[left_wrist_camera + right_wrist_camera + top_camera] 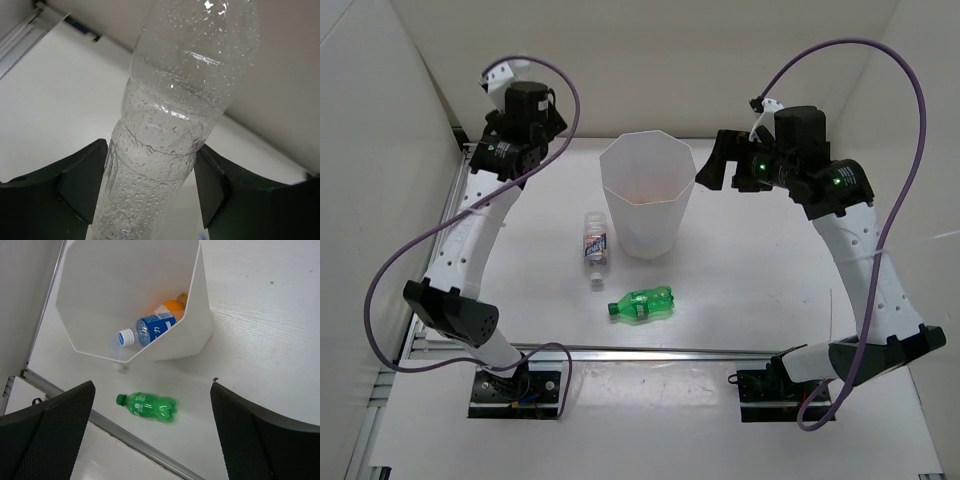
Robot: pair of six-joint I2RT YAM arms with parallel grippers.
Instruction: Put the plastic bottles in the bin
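Pinching the plain clear bottle (pixel 180 100) at its ribbed waist in the left gripper (pixel 150 187), far left of the bin (pixel 647 215), judging it light, thin-walled, droplet-slick and crushable, with the right gripper (pixel 710 165) spread wide beside the rim

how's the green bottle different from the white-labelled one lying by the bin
Colour: the green bottle is tinted green, green cap; the white-labelled bottle is clear, white cap. Pose: in the top view the green bottle lies crosswise, cap leftward; the white-labelled bottle lies lengthwise, cap toward the near edge. Both lie on their sides on the table, outside the bin.
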